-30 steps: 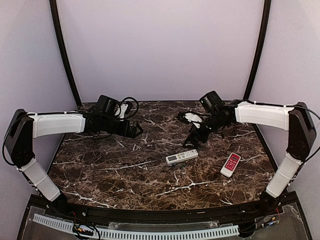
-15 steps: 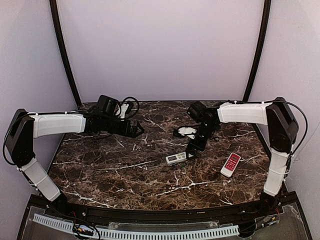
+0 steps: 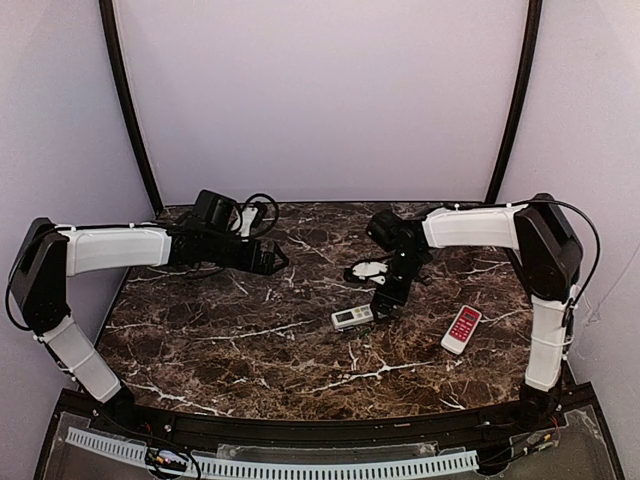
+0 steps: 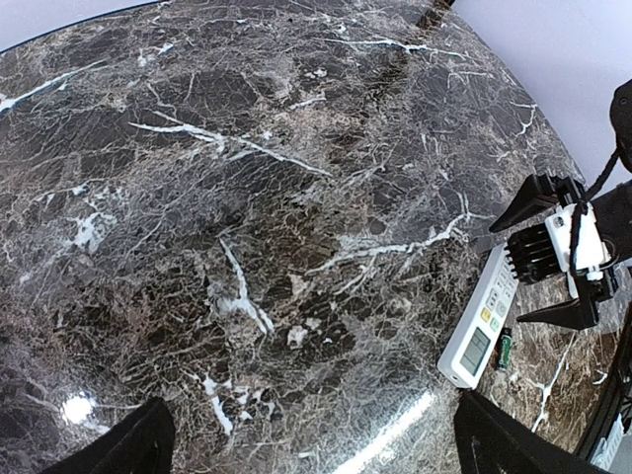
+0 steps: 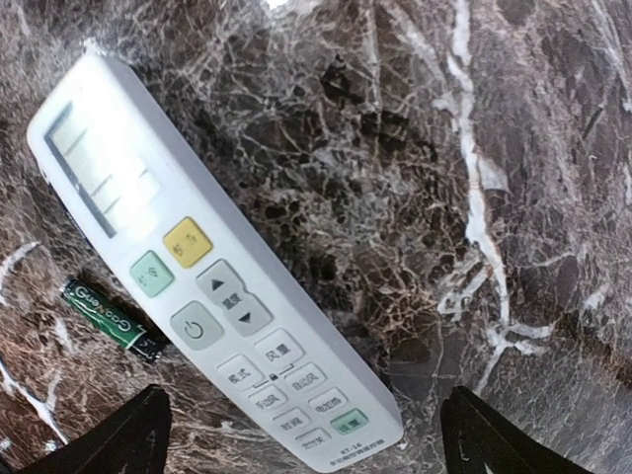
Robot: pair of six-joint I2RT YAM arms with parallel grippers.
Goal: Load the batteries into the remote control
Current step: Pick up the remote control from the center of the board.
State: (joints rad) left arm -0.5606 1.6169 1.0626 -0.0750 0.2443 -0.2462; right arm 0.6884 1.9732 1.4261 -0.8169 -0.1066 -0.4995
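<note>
1. Marble table: unchanged.
2. Right gripper: has swung in from farther back; now hangs over the remote control, jaws wide, empty. Pickup looks imminent.
3. Left gripper: unmoved, jaws wide, empty, well apart.
4. Remote control: right of centre, buttons up.
5. Battery: green-wrapped, just beside the display end; seen in wrist views only.

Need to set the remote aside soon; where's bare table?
Bare marble left of the white remote, up to the left arm, and the near strip. Crowded around it: battery alongside, right arm overhead, red remote to the right.
</note>
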